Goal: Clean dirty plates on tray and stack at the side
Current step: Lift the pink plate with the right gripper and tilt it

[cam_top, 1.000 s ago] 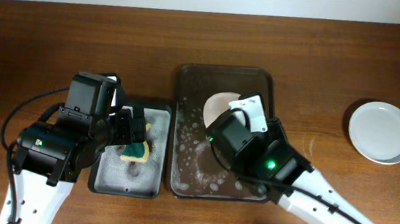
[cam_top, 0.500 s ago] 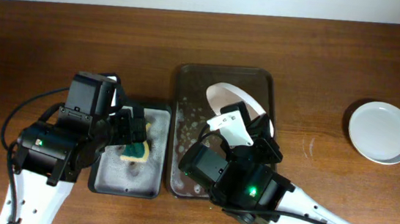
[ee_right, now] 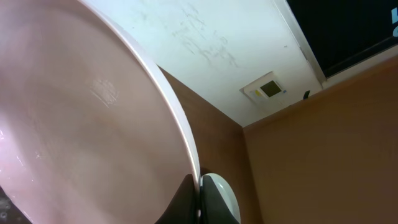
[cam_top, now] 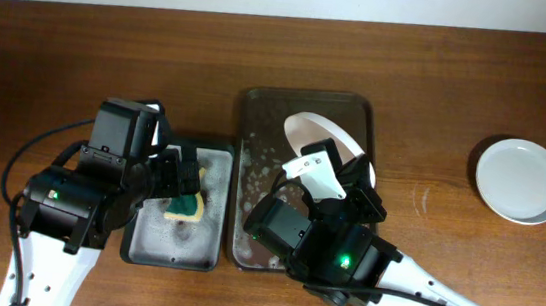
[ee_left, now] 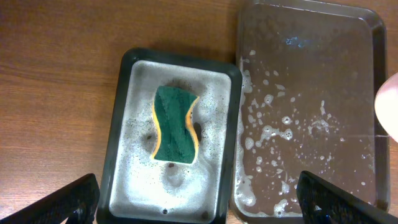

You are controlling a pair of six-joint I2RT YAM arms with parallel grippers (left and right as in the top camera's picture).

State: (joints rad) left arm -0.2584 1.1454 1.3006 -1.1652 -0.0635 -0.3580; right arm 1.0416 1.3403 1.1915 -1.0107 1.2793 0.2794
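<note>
Reach leftward from plate (cam_top: pixel 313 132) to sponge (ee_left: pixel 175 124)

The plate is clamped at its rim by the right gripper (ee_right: pixel 199 196) and held tilted above the brown tray (cam_top: pixel 304 94), where only suds are seen. The sponge, laid along the length of the black tray (ee_left: pixel 119 143), is found beneath the spread-open left gripper (cam_top: pixel 182 179), the nearer one. A white plate (cam_top: pixel 522 180) sits well to the right.

In the overhead view, much of the tray's (cam_top: pixel 262 162) near end is covered by the right arm (cam_top: pixel 343 255), and the raised plate's (cam_top: pixel 305 131) lower edge is hidden behind it. In the right wrist view, the plate is cut off at the left and bottom edges, and only the tips of the right fingers (ee_right: pixel 219 200) are seen. The left fingers (ee_left: pixel 65 202) are cropped by the bottom edge of the left wrist view.
</note>
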